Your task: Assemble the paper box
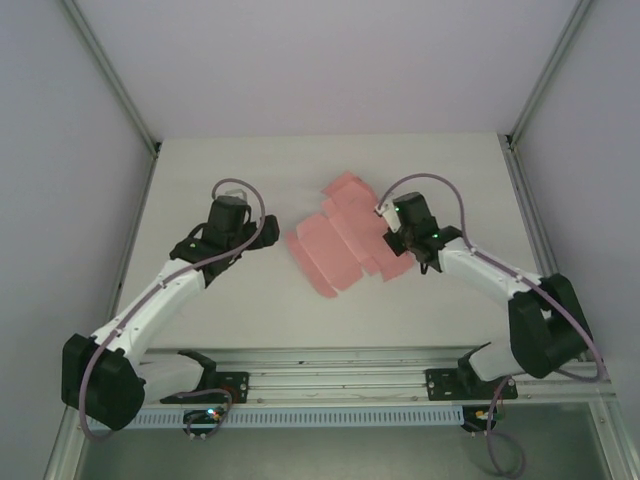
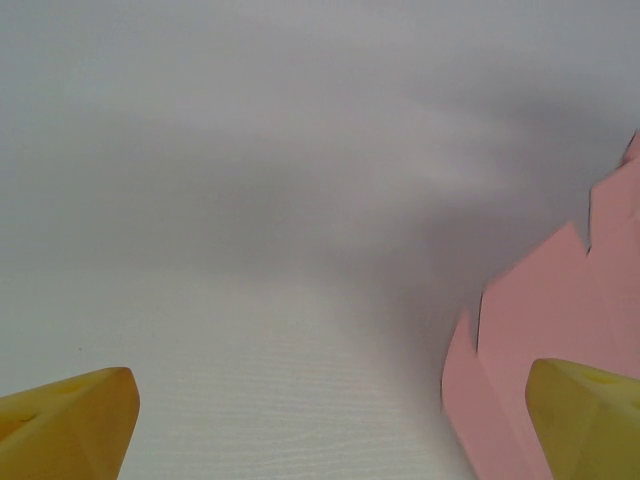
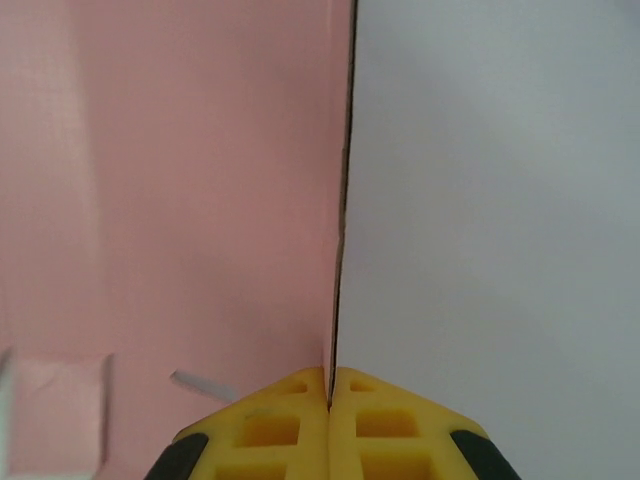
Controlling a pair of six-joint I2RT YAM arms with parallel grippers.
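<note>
Salmon-pink paper box (image 1: pixel 330 250), an unfolded die-cut sheet, lies mid-tabletop (image 1: pixel 430 165) between the arms. Its long axis is skewed to the tabletop edges, with a broad panel near-left and narrow flaps pointing far and right. Right gripper (image 3: pixel 330 392) is closed, pinching the sheet's right-hand edge. Left gripper (image 2: pixel 330 425) is wide open and holds nothing; its right finger (image 2: pixel 590 415) hangs over the sheet's left flaps.

Smooth, matt, thin-card paper box (image 1: pixel 335 250); matt table (image 1: pixel 250 180), faint wood grain.
</note>
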